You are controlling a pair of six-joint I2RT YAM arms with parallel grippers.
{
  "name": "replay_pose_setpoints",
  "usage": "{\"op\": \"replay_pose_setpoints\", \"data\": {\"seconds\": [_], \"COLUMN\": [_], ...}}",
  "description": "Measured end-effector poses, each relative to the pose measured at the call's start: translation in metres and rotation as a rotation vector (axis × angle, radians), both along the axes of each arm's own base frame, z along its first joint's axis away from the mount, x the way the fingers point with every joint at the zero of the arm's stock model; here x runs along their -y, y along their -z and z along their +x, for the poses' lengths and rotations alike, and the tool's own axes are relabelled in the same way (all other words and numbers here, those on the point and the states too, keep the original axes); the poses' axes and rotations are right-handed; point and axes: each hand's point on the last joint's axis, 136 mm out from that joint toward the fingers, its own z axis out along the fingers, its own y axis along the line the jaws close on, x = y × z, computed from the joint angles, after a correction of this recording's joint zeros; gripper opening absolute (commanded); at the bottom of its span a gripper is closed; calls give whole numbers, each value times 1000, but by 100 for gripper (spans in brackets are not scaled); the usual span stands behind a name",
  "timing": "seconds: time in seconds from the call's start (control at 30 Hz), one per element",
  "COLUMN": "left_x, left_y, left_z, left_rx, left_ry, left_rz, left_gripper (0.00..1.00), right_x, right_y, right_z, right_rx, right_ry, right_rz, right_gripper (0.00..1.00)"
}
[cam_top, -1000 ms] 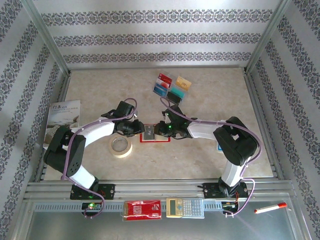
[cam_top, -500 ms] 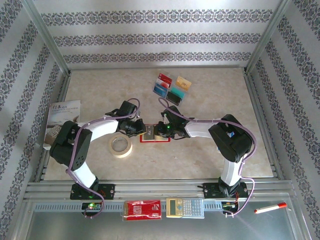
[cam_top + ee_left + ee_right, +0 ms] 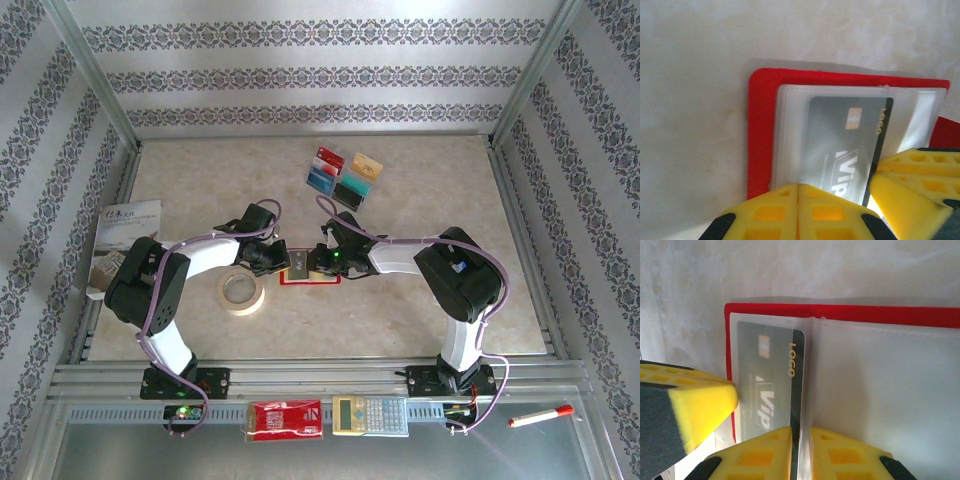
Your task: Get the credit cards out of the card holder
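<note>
Card holder (image 3: 761,135) is pinned at 9 o'clock by clenched left gripper (image 3: 798,192) so grey card (image 3: 771,385), straddled at its edge by right gripper (image 3: 800,432), can be pulled out.

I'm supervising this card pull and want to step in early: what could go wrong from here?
1. The right gripper is part open at an edge of the grey card and may catch the clear pocket too; pulling could drag the card holder along.
2. The left gripper, shut at the holder's near edge, may clamp the card as well, jamming it.
3. The two grippers sit almost touching; they could collide.
</note>
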Motion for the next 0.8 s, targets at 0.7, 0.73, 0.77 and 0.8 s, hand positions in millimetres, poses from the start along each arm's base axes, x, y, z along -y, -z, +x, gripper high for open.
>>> {"op": "replay_pose_setpoints", "data": {"seconds": [0.7,0.73,0.77,0.8], "left_x": [2,2,2,1], "left_y": [2,2,2,2], "left_z": [2,2,2,2], "left_rx": [-6,-6,-6,-6], "left_ry": [2,3,3,3], "left_rz": [-1,-1,-1,-1], "left_gripper": [7,7,8,10], "right_x": [-1,-1,-1,-1], "right_y": [0,0,0,0], "right_z": [2,2,2,2], "right_rx": [-8,-9,-9,-8], "right_ry": [-8,-9,-9,-9], "right_rz": [26,28,28,29], "right_gripper": [13,11,8,6]}}
